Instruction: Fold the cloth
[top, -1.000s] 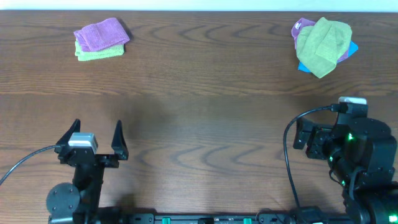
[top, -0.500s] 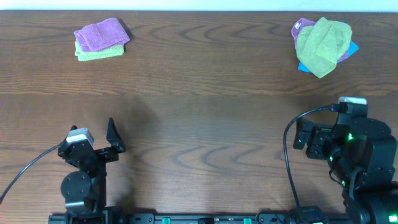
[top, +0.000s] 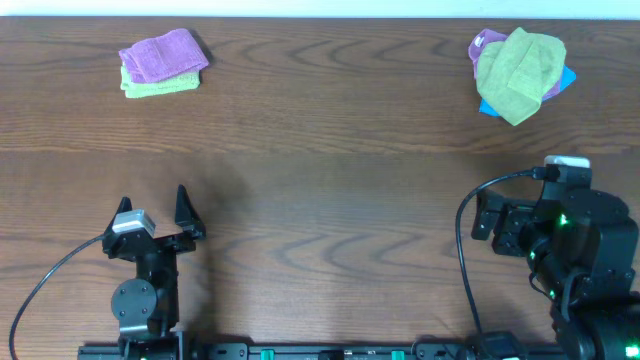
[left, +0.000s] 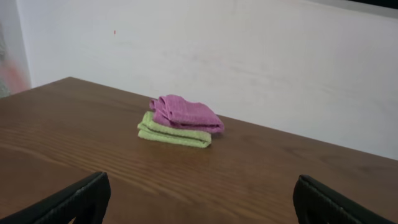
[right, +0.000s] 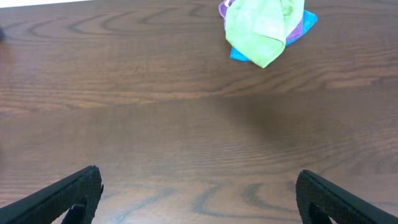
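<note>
At far right: loose green cloth (top: 518, 70) topping a crumpled pile (top: 487, 45).
At far left: folded purple cloth (top: 163, 53) atop folded green cloth (top: 160, 86).
My left gripper (top: 152, 203): spread wide, empty.
My right gripper (right: 198, 177): spread wide, empty.

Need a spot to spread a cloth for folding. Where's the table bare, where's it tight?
Bare: the middle of the table, from the folded purple-on-green stack far left across to the loose cloth pile far right, and forward to the left gripper and right gripper. Tight: those far corners, and the near corners around both arms.
</note>
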